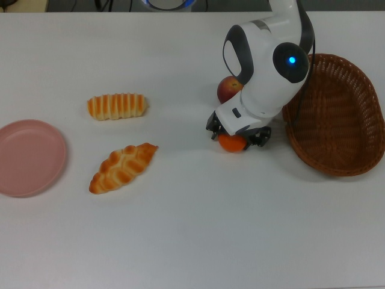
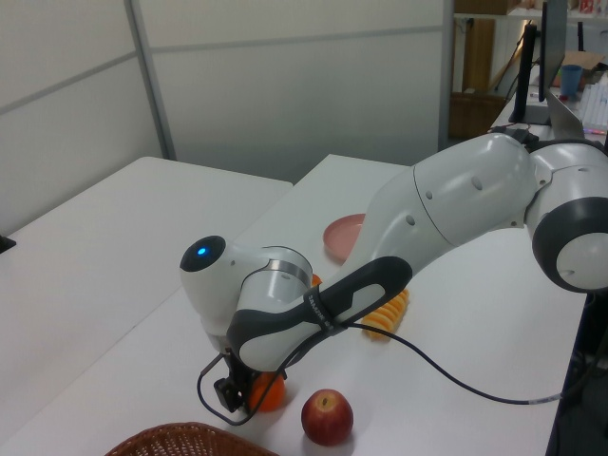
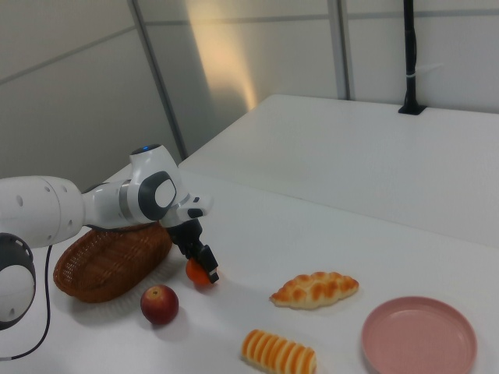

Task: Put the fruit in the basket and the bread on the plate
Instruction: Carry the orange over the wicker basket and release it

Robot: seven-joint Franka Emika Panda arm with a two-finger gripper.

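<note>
Top view. The claw [image 1: 236, 133] stands low over the orange [image 1: 232, 142], its fingers spread to either side of the fruit and not visibly closed on it; the orange rests on the white surface [image 1: 192, 241]. The basket [image 1: 337, 114] lies just to the top view's right of the claw, the apple [image 1: 227, 88] on the far side, partly hidden by the arm. The ridged roll [image 1: 117, 106], braided loaf [image 1: 122, 167] and plate [image 1: 29, 158] lie well to the top view's left.

Left view. Most of the orange [image 2: 270, 393] shows beside the claw [image 2: 237, 395]; the basket rim [image 2: 180, 439] is cut off at the bottom edge.

Right view. The claw [image 3: 204, 266] covers the orange [image 3: 196, 272]; contact cannot be made out.
</note>
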